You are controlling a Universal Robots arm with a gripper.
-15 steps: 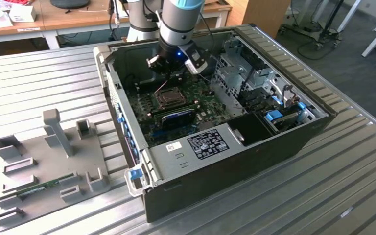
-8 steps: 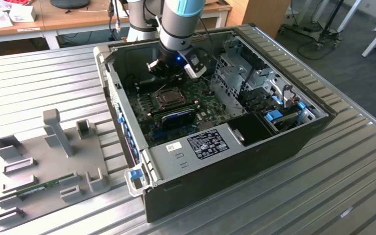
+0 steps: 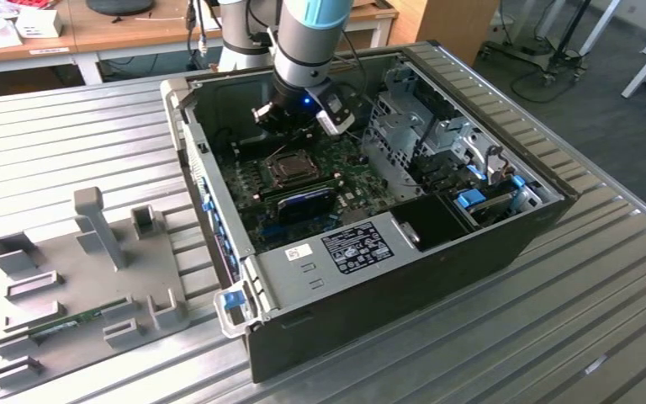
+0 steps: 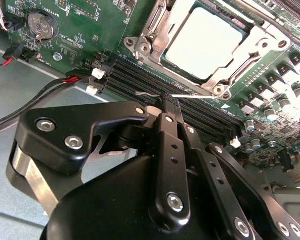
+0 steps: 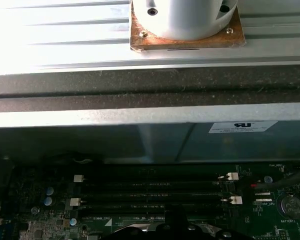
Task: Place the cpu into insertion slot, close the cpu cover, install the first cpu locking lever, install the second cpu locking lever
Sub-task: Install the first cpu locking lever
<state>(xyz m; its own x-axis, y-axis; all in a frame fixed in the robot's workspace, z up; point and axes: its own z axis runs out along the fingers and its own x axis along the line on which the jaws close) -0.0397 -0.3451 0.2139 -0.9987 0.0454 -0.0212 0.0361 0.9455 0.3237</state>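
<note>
Setting: an open computer case [image 3: 491, 244] lies on a ribbed metal table [image 3: 76, 126], and a robot arm [image 3: 300, 42] reaches down into it over the green motherboard [image 4: 80, 30].
Pincer: in the second wrist view the gripper [image 4: 168, 102] is clenched. Its fingertips are drawn together near the thin wire of a locking lever [image 4: 147, 93], just beside the long black memory slots [image 4: 135, 72].
Chip: the cpu [image 4: 202, 42] sits flat in the insertion slot [image 3: 297, 171], its pale metal top showing through the frame.
Cover: the cpu cover [image 4: 157, 25] lies down over the chip's edges and appears closed.
Done: seating the chip and lowering the cover look complete.
Left: the lever near the fingertips stands off the socket's edge and is judged not yet hooked under its catch. Whether the other lever is latched cannot be told.
Nearby: a grey holder tray [image 3: 188, 252] rests on the table at the exterior view's left, well apart from the case.
</note>
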